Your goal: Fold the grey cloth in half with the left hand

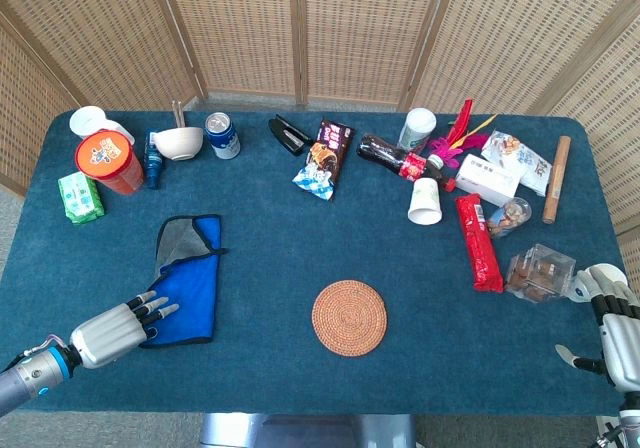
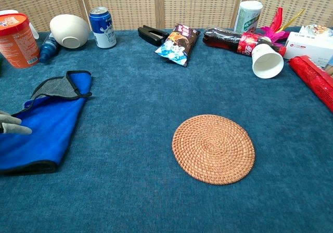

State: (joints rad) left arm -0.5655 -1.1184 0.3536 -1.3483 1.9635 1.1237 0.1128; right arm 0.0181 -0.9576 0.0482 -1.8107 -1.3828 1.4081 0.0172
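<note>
Grey cloth (image 1: pixel 188 280) lies folded, left robot hand (image 1: pixel 112 330) fingertips on its edge.

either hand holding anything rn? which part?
Nothing held. Left hand lies open, fingertips over the cloth near edge. Right hand open, off to the side.

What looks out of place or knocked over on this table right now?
The white paper cup lies tipped on its side beside the cola bottle, which is also lying flat. The cloth is folded blue side out, with one grey corner flipped over at its far end.
</note>
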